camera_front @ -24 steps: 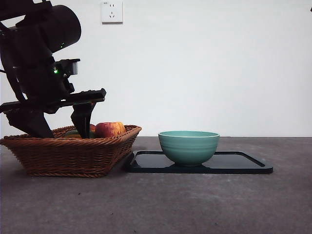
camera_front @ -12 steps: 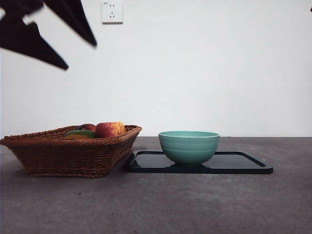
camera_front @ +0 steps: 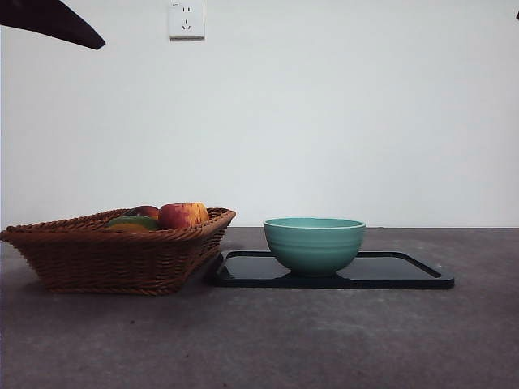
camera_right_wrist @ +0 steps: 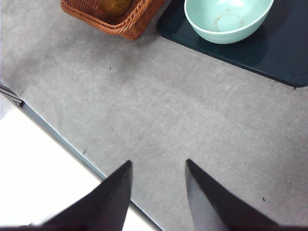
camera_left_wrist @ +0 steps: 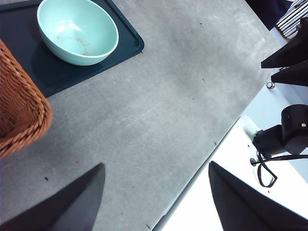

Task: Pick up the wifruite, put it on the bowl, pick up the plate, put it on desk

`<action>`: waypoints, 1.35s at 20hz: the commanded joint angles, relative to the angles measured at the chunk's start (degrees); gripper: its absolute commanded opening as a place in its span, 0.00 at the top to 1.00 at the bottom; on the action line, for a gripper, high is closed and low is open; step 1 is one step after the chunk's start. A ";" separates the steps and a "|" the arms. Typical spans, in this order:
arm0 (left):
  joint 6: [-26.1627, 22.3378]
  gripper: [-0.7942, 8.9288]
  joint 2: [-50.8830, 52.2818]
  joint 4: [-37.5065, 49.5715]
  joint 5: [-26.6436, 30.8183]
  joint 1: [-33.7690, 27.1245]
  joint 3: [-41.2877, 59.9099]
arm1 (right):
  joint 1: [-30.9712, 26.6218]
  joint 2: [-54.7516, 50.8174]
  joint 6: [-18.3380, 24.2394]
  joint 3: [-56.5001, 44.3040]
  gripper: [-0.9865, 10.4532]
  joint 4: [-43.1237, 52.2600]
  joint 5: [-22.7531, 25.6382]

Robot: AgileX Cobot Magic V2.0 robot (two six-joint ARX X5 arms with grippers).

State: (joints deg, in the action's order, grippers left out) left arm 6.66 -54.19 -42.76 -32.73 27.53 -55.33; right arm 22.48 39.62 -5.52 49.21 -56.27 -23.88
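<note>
The mint-green bowl (camera_front: 314, 244) sits on a black tray (camera_front: 405, 271), and the tray lies flat on the dark grey table (camera_front: 324, 340). The bowl has nothing in it — only a few faint marks show on its inside in the wrist views. Just beside the tray stands a brown wicker basket (camera_front: 113, 255). A red and yellow fruit (camera_front: 182, 215) pokes up over the basket's rim, with a green one (camera_front: 134, 220) next to it.

The left gripper (camera_left_wrist: 154, 197) hangs high over the bare table near its edge, well apart from the bowl. Its jaws are spread wide and hold nothing. In the front view only a black tip shows at the top corner.

The right gripper (camera_right_wrist: 158, 192) also hangs high over the table — its jaws are a little apart and hold nothing.
</note>
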 commanded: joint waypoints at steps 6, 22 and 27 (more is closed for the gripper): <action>-1.07 0.57 -0.20 0.33 -0.09 0.26 -1.22 | 0.24 1.03 -10.34 0.72 0.70 8.41 3.21; -1.95 0.57 -0.20 0.33 -0.09 0.24 -1.22 | -4.79 46.73 -9.57 24.61 0.68 20.70 8.72; -1.95 0.57 -0.20 0.33 -0.09 0.24 -1.22 | -4.70 56.22 -8.59 25.86 0.68 24.72 9.79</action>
State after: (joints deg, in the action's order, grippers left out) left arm 5.41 -54.19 -42.81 -32.73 27.51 -55.33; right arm 17.52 94.91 -14.83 74.00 -31.90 -14.28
